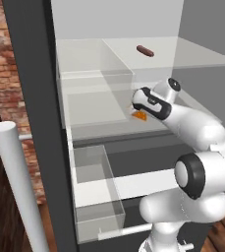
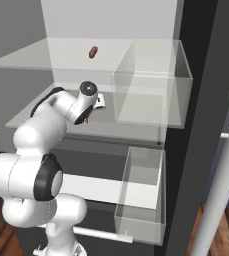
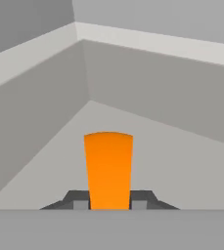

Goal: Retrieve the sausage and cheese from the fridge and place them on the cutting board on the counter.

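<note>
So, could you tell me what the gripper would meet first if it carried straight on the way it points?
The gripper is shut on the cheese. Beyond the wedge, the hand view shows bare shelf, then probably the fridge back wall; depth is unclear.

cheese [image 1: 141, 116] mostly behind arm, fridge [image 1: 33, 98] cropped

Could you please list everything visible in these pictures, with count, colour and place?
dark grey fridge: one, door open, white interior.
glass shelves: two, clear, upper and middle levels.
clear plastic bins: two, transparent, one on the middle shelf, one lower.
brown sausage: one, lying on the upper shelf.
orange cheese wedge: one, on the middle shelf, between the end effector's fingers.
white bar handle: one, on the door.
red brick wall: left of the fridge.
end effector: one, dark, shut on the cheese.
</note>
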{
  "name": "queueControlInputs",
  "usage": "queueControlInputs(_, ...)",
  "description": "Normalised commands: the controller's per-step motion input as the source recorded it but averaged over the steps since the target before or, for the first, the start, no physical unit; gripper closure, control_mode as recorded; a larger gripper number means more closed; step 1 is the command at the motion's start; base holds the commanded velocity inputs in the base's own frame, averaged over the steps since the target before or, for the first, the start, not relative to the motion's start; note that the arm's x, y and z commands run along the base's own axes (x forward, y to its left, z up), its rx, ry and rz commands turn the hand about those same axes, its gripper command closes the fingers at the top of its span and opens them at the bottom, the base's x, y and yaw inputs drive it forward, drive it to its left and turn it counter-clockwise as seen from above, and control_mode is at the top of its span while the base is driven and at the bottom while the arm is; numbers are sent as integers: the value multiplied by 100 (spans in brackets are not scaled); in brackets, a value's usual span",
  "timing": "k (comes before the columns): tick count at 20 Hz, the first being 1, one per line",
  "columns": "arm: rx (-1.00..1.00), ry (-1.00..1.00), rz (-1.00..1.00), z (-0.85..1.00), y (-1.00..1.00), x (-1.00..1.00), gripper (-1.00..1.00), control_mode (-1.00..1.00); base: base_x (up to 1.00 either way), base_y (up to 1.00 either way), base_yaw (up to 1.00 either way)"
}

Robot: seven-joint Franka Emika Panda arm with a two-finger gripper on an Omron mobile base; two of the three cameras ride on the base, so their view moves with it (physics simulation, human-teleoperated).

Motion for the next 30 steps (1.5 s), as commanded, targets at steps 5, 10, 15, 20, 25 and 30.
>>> queueControlInputs(5, 0, -8, -1, 2, -21, -90, 100, -100, 0, 0, 0)
queueControlInputs(10, 0, -8, -18, 84, -41, -97, 100, -100, 0, 0, 0)
queueControlInputs(15, -2, 8, -21, 100, -33, -92, 100, -100, 0, 0, 0)
queueControlInputs(20, -8, 12, -14, 89, -7, -100, 100, -100, 0, 0, 0)
queueControlInputs(25, -5, 0, -6, 62, 0, -95, 100, -100, 0, 0, 0)
queueControlInputs(30, 0, -12, 0, 14, 0, -98, 100, -100, 0, 0, 0)
